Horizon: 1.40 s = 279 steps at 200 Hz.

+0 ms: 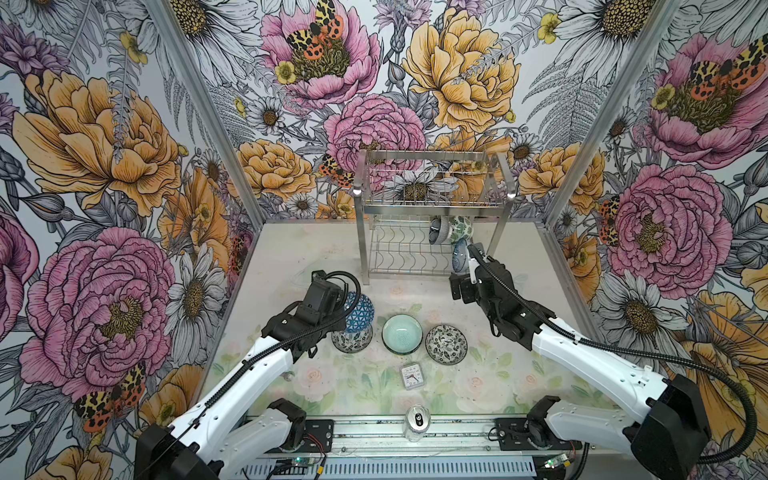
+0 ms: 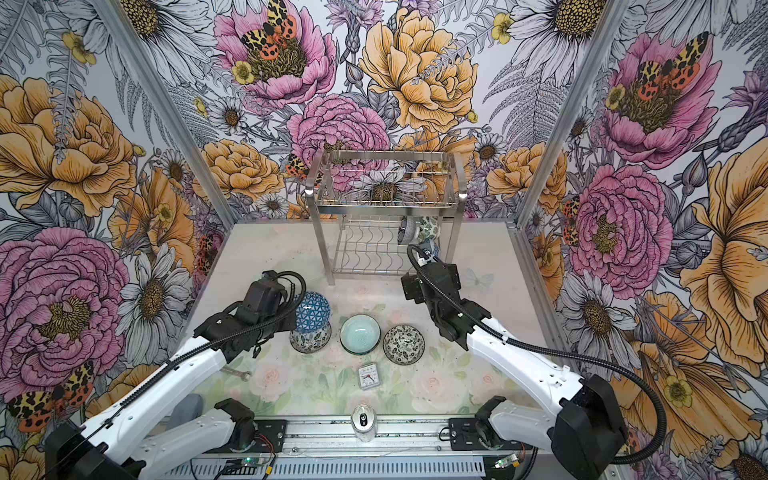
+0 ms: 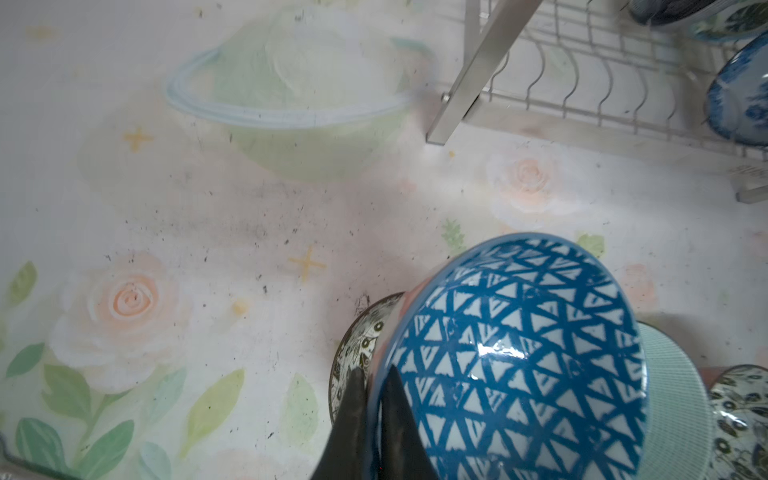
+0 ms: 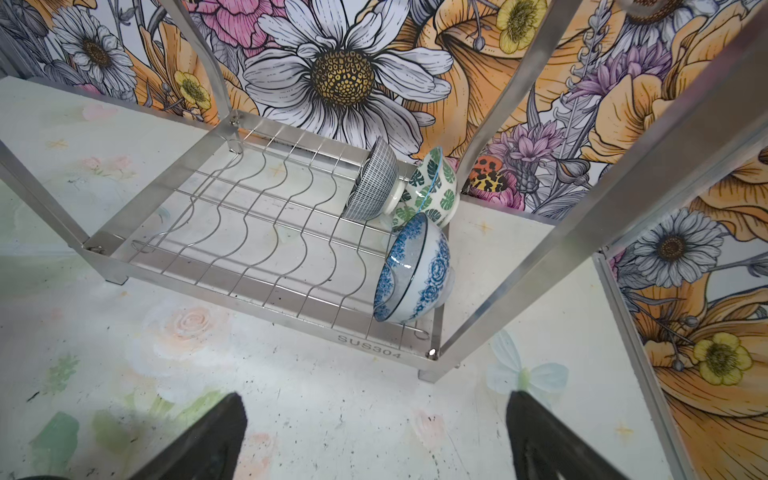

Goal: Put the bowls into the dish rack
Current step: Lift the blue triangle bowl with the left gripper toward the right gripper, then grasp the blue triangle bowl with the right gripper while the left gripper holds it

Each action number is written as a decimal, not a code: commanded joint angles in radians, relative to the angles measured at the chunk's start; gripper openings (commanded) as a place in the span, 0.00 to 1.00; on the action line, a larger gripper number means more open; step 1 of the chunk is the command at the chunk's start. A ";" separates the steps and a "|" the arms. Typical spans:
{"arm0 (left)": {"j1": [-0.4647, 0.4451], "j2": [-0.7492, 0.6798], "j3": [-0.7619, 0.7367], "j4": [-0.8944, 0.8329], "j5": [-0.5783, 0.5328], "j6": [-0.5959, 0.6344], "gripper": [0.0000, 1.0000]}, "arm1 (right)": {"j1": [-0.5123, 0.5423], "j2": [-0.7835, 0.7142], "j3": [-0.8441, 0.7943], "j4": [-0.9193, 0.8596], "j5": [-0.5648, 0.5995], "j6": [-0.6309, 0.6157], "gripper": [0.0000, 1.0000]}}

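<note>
Blue triangle bowl [image 3: 519, 365]: your left fingers [image 3: 399, 424] pinch its rim. Lift clear, then carry to the dish rack [image 1: 432, 206]; right fingers [image 4: 208, 440] stand spread.

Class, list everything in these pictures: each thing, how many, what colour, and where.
Rack: one, steel, back of table.
Racked bowls: three, grey grid, green leaf, blue floral; lower tier, right end.
Leaf bowls: two, black-white, on table.
Teal bowl: one, teal, between them.
Triangle bowl: one, blue, tilted over left leaf bowl.
Clock: one, white, nearer front.
Can: one, silver, front edge.
Wrench: one, grey, front left.
Left fingers: black, shut on triangle bowl's rim.
Right fingers: black, open, before rack.
</note>
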<state>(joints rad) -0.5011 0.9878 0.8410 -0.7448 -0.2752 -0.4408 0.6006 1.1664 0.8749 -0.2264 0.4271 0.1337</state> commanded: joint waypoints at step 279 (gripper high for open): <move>-0.284 0.428 0.333 0.630 0.048 0.134 0.00 | 0.035 0.206 0.077 0.256 -0.438 0.570 0.20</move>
<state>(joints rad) -0.7769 1.4223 1.1336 -0.1989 -0.2493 -0.3019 0.6281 1.3670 0.9539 -0.0319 -0.0032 0.6689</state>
